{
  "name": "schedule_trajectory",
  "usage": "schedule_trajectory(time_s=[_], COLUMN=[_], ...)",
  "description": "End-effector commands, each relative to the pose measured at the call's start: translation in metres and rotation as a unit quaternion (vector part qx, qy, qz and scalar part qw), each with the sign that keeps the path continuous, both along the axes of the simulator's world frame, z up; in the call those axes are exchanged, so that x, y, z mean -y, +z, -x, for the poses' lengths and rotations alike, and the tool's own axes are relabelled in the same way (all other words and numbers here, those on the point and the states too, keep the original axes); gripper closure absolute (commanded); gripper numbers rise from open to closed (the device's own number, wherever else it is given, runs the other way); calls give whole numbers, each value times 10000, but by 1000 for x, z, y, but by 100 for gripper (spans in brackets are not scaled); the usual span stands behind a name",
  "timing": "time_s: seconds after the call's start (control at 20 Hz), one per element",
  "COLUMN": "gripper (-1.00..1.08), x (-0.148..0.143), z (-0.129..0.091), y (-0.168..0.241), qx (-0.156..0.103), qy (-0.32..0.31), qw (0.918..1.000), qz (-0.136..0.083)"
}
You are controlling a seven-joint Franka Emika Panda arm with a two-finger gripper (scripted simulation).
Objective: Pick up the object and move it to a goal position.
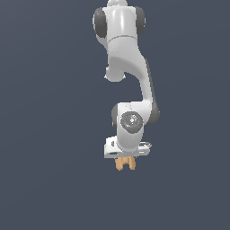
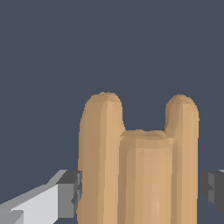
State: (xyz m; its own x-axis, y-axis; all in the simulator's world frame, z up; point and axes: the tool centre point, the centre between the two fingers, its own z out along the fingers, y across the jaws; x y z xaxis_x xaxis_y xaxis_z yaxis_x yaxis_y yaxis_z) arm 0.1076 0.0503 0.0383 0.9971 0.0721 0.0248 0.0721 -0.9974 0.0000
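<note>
Under the white arm's gripper [image 1: 126,158], the little orange-tan block [image 2: 138,166] sits between the two fingers [image 2: 70,192]. The jaws look closed on its sides. It looks small, light and hard, with smooth bumpy ridges, so squeezing its flat sides seems best.

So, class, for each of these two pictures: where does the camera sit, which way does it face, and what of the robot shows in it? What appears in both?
Exterior view: off the arm, exact spot unknown, facing the white arm, with its gripper and the orange-tan block below.
Wrist view: on the wrist, looking along the gripper at the orange-tan block; grey fingertips flank it on both sides.
Shared: the block and the gripper.
</note>
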Motion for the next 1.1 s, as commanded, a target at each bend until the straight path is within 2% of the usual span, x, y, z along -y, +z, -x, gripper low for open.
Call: schedule_trajectory(time_s=[0.0,0.55,1.05], gripper=[108,108,108], x=[3,8,25], z=[1,13,47], y=[0,17,67], qx=[-22,-27,-40], qy=[-2,-1,2], qw=[10000,10000,10000], qz=[14,14,14])
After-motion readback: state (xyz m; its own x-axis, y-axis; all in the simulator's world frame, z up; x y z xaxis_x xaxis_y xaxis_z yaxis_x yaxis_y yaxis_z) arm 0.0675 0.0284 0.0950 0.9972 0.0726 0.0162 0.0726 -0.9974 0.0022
